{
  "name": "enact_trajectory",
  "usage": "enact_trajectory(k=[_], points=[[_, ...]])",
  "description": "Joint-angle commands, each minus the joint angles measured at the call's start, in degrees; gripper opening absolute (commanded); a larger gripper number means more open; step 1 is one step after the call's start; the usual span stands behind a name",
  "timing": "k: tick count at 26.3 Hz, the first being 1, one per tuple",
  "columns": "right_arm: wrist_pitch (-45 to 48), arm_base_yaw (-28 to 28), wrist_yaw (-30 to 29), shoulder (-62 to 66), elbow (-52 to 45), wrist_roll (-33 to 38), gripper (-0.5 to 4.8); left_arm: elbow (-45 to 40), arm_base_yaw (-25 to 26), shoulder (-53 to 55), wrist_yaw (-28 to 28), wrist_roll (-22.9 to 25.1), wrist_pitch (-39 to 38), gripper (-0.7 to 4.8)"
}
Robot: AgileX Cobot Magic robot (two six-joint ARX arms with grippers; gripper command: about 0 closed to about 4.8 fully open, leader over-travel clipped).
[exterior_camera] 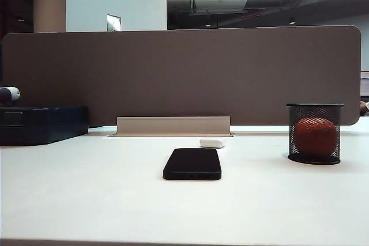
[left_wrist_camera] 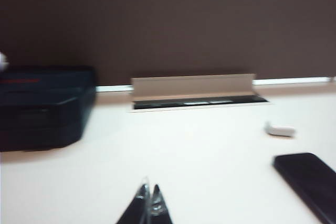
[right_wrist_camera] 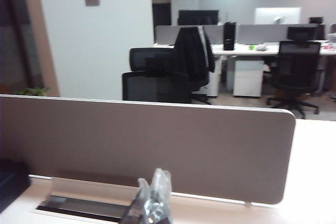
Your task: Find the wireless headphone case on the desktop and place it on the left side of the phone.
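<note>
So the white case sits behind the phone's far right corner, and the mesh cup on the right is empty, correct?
Not quite. The exterior view shows the mesh cup holds an orange ball. The case does sit behind the phone's far right corner.

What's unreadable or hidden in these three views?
- Exterior view: neither arm shows; the dark blue box is cut by the frame edge; mesh veils the orange ball in the pen holder.
- Left wrist view: blurred; phone cut off at the frame corner; left tool shut.
- Right wrist view: right tool shut; phone and headphone case out of frame.
</note>
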Motion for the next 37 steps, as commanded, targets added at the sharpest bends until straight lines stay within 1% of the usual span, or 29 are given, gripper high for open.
enact_trajectory(k=[1,6,8,12,16,18,19,23,25,32,37], points=[[-6.4,0.0,-3.3,6.5,10.7,-0.2,-0.05,0.2,-0.1,0.0,5.0,0.4,0.9,-0.06],[-17.3,0.0,-3.8,13.8,21.9,-0.2,-0.05,0.2,-0.1,0.0,9.6,0.4,0.9,-0.06],[-21.3,0.1,-6.5,16.7,25.6,-0.2,-0.05,0.2,-0.1,0.0,11.8,0.4,0.9,-0.06],[-25.6,0.1,-12.3,20.9,30.0,-0.1,-0.05,0.2,-0.1,0.0,15.9,0.4,0.7,-0.06],[-29.1,0.1,-16.9,24.2,31.8,-0.1,-0.05,0.2,-0.1,0.0,20.3,0.4,0.4,-0.06],[-31.8,0.1,-20.2,26.5,32.0,-0.1,-0.05,0.2,-0.1,0.0,22.6,0.4,0.4,-0.05],[-33.3,0.1,-20.7,27.4,32.0,-0.1,-0.05,0.2,-0.1,0.0,23.0,0.4,0.4,-0.05],[-39.8,0.1,-21.1,30.5,32.0,-0.2,-0.04,0.2,-0.1,0.0,22.9,0.4,-0.4,-0.05],[-45.3,0.1,-21.0,33.1,32.0,-0.2,0.0,0.1,-0.1,0.0,23.0,0.4,-1.2,-0.05],[-45.5,0.1,-20.4,35.4,31.9,0.2,-0.01,0.1,-0.1,0.0,22.9,0.4,-1.7,-0.05],[-45.6,0.1,-18.7,36.2,31.9,2.9,-0.01,0.1,-0.1,0.0,22.9,0.4,-2.1,-0.05]])
